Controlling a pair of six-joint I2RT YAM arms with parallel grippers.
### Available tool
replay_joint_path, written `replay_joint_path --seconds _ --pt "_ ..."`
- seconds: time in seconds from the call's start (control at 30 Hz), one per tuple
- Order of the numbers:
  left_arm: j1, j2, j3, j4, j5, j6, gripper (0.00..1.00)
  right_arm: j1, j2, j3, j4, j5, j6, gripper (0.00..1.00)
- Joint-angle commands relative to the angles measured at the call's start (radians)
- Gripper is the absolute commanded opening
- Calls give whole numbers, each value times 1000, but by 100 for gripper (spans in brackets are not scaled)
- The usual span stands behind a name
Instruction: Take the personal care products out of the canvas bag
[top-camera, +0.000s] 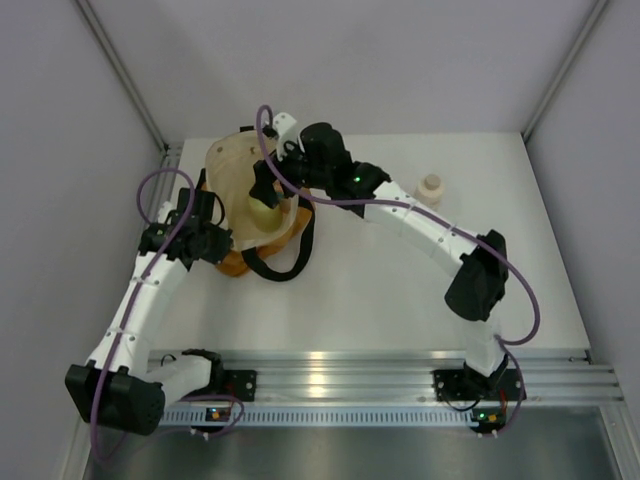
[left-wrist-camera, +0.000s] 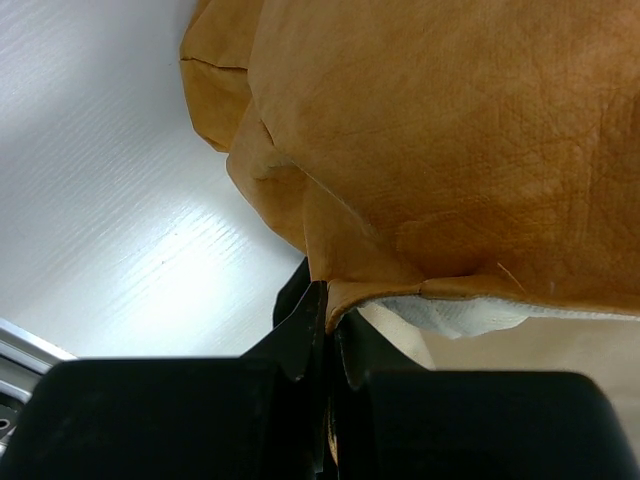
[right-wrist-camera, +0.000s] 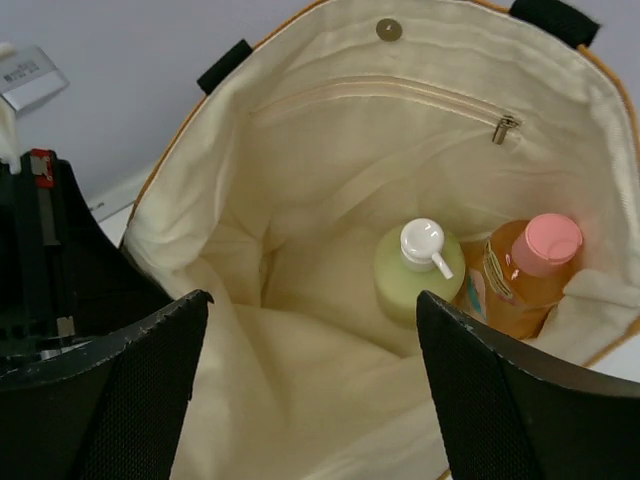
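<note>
1. Left claw (left-wrist-camera: 325, 330) clamped on canvas bag (left-wrist-camera: 450, 150) rim.
2. Right claw (right-wrist-camera: 312, 300) spread, empty, at bag mouth above yellow-green pump bottle (right-wrist-camera: 415, 275) and orange-pink bottle (right-wrist-camera: 525, 280), both inside.
3. Beige bottle (top-camera: 431, 188) upright on tabletop (top-camera: 400, 290), apart from bag.

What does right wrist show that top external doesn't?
Only right wrist: the orange-pink bottle and a zip pocket inside the canvas bag. Only top external: a cream bottle standing on the table right of the bag, and the left end effector at the bag's edge. Both: the bag's cream interior, the pale green pump bottle, and the right end effector over the opening.
</note>
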Motion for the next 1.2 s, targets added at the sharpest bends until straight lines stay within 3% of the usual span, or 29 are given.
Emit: replay_joint_path --seconds 0.0,0.37,0.7,1.17 --pt "-2 -23 -15 31 15 8 0 19 33 91 -63 -25 -93 82" --pt "-2 -30 -12 31 39 19 0 14 203 244 -69 -11 -199 75" --pt "-2 -33 -15 31 44 8 0 17 349 454 -63 147 -236 70" --pt "0 -48 -18 34 32 -4 0 33 449 461 -40 201 -203 69"
